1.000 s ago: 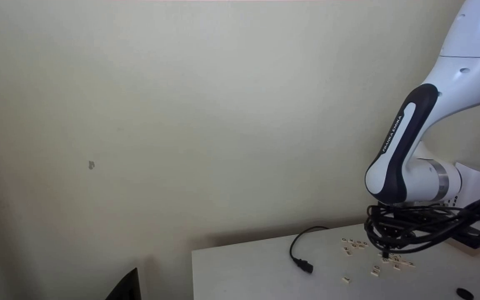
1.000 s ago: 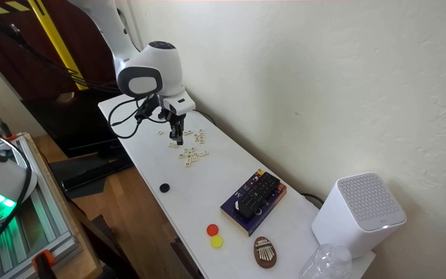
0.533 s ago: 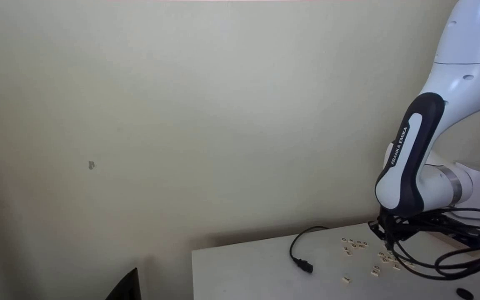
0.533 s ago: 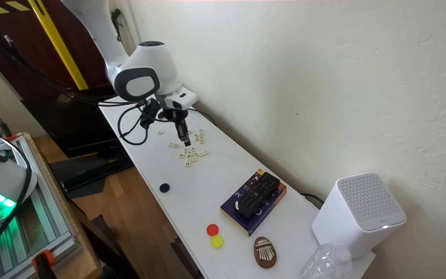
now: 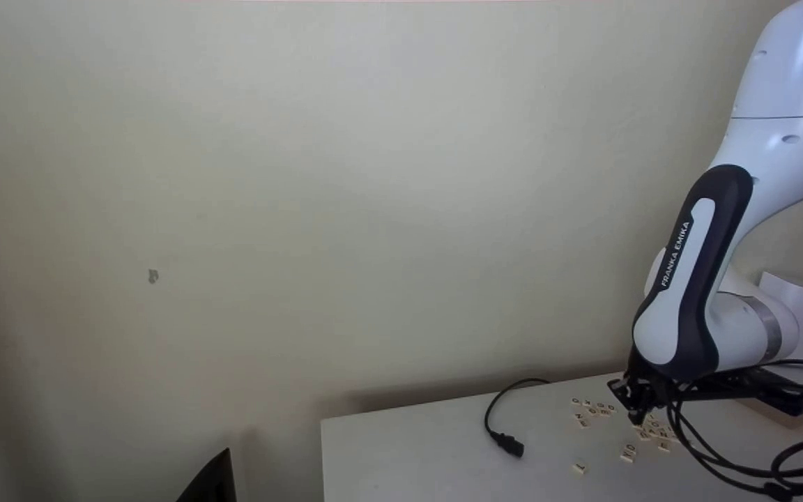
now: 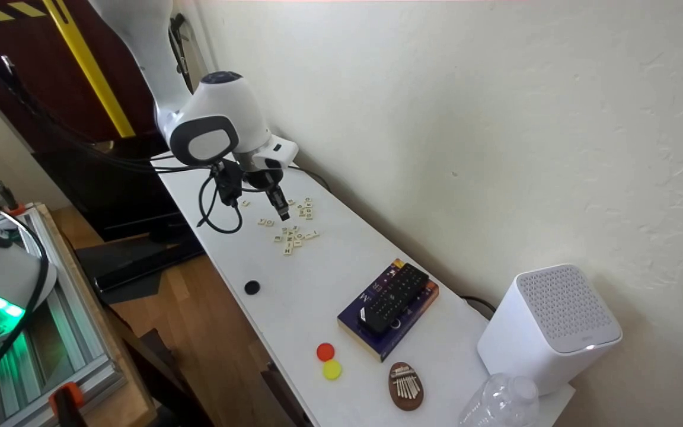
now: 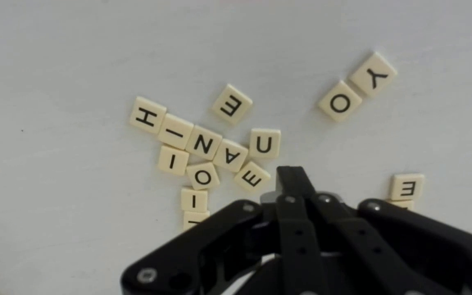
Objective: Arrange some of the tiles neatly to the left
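In the wrist view the black Robotiq gripper point(image 7: 295, 180), its jointed linkages dotted with round screw heads, fills the lower centre and right, jaws clenched together. Square cream letter tiles point(image 7: 203, 142) lie on the matte, faintly streaked white tabletop point(image 7: 55, 164): left of centre, a touching row, H to A, runs slantwise; an E tile point(image 7: 232, 104) sits apart just above; an O tile point(image 7: 339, 101) and a Y tile point(image 7: 373, 75) pair up at upper right. In an exterior view, a many-buttoned black remote control point(image 6: 394, 298) lies on a book point(image 6: 377, 341) below centre, an oval brown kalimba point(image 6: 405, 386) bears metal tines, and a clear plastic bottle point(image 6: 504, 403) shows at lower right by a white box point(image 6: 546, 314) with a latticed top.
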Motion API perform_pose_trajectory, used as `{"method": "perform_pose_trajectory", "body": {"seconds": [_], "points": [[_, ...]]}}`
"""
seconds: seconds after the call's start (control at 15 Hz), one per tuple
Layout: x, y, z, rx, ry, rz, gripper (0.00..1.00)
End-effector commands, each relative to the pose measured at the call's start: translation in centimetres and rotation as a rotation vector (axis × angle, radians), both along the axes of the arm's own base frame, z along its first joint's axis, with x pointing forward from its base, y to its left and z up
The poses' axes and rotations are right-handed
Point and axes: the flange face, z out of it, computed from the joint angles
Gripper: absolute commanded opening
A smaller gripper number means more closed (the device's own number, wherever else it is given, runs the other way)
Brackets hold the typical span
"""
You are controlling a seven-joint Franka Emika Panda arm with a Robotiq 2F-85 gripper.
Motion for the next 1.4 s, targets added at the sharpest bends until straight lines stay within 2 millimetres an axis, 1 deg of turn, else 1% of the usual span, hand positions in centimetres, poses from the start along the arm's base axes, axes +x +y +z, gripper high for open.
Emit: {"method": "perform_pose_trajectory", "body": {"seconds": [0.0,0.27,0.87,1.33], "points": [[-0.8,-0.7,-0.4,0.015,0.011,0.077,0.0],[-1.0,-1.7,-1.0,0.006,0.029,0.133,0.0],[-1.1,-1.1,-2.5,0.002,0.052,0.209,0.0],[-0.7,-1.2,-2.7,0.046,0.073,0.099,0.0]]}}
